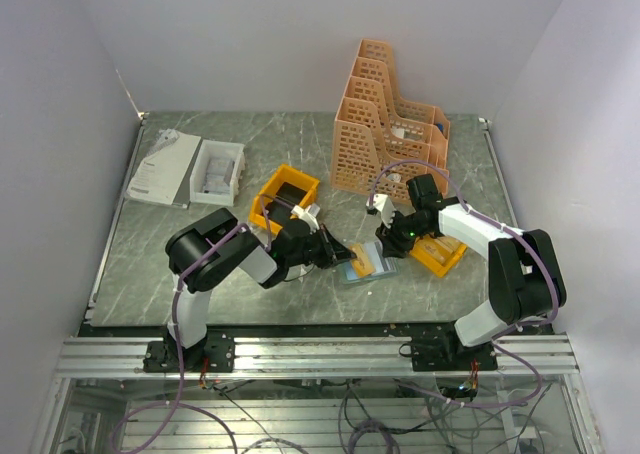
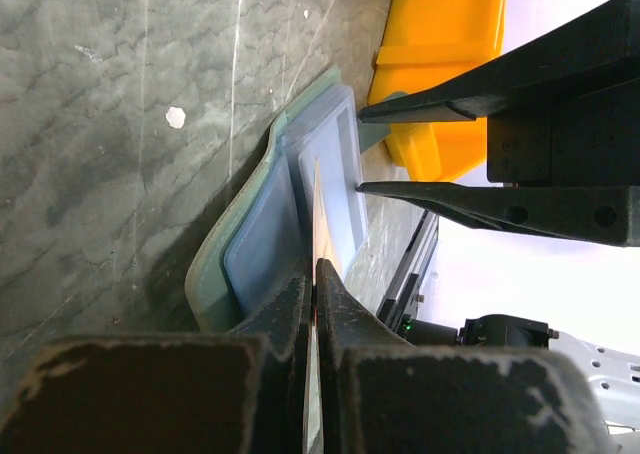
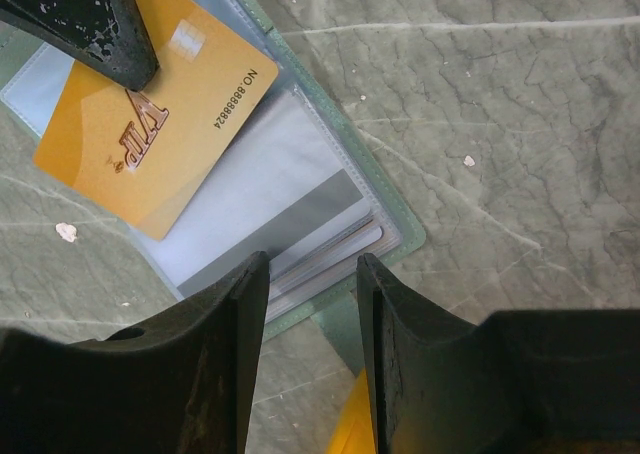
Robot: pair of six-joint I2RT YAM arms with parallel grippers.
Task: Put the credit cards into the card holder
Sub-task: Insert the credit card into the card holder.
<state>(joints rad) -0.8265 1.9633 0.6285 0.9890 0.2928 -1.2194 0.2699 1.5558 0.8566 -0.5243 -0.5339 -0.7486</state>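
Left wrist view: my left gripper [image 2: 316, 267] clamps the gold credit card [image 3: 150, 144] edge-on over the open card holder [image 2: 262, 239]. My right gripper [image 3: 312, 266], jaws apart, sits at its edge. Next, I reckon: tilt flat, slide it in.

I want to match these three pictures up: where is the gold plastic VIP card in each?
Top external: the gold rectangular plastic VIP card sits just below centre.
Left wrist: card bottom centre, edge-on, pinched in the left gripper.
Right wrist: card upper left, printed face showing.
Shared landmark: the soft grey-green wallet, open at the card in all three.
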